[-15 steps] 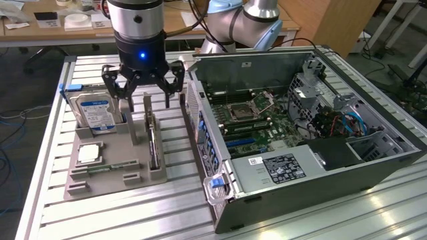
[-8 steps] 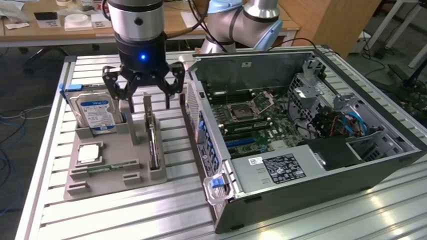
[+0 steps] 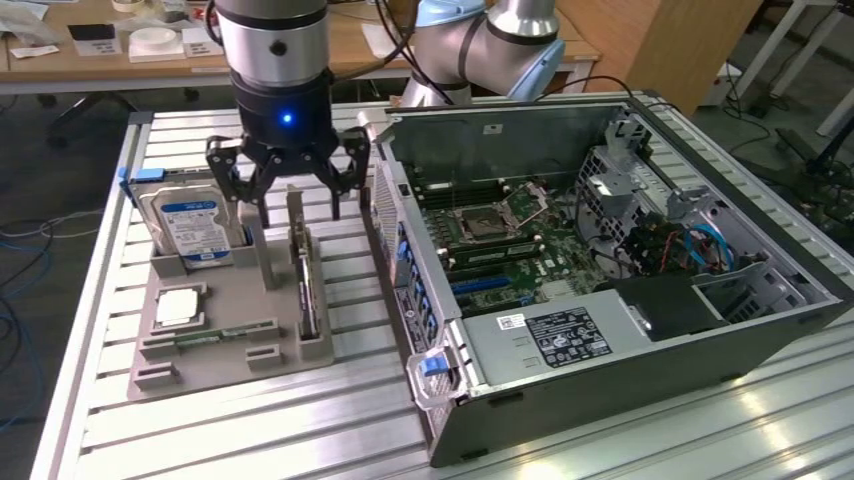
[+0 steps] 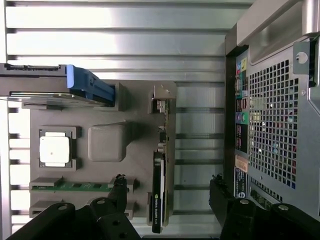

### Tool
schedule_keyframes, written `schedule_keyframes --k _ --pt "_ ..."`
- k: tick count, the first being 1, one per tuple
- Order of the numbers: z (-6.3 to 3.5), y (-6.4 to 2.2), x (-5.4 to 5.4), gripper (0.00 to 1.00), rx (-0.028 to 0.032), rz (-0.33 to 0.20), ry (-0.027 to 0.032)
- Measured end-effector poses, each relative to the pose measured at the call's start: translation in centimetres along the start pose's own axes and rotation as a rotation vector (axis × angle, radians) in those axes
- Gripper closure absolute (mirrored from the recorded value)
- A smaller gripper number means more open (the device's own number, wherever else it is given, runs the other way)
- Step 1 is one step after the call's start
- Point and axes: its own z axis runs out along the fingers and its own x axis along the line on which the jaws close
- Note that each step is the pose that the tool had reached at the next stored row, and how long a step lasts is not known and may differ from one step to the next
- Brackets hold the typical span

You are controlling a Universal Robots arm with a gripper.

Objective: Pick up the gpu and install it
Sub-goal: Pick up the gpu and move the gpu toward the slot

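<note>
On the exterior view's left, above a grey holder [image 3: 247,290] on the slatted worktop [image 3: 240,430], the fingers [image 3: 355,175] hang spread wide, gripping nothing. The gpu [image 3: 306,290] stands on edge in the holder's right-hand slot, just below them. Only its bottom edge is sunk in the slot, the rest standing clear. From the wrist, the fingers [image 4: 118,187] flank the gpu [image 4: 159,190] without touching it. A hard drive [image 3: 194,225], its base hidden, stands further left; an open computer case [image 3: 627,370] stands right.
</note>
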Motion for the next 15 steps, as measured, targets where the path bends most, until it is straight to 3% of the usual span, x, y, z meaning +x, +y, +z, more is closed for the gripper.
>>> schedule_keyframes --k 15 --pt "0.32 -0.22 -0.16 0.24 -0.0001 0.004 -0.0001"
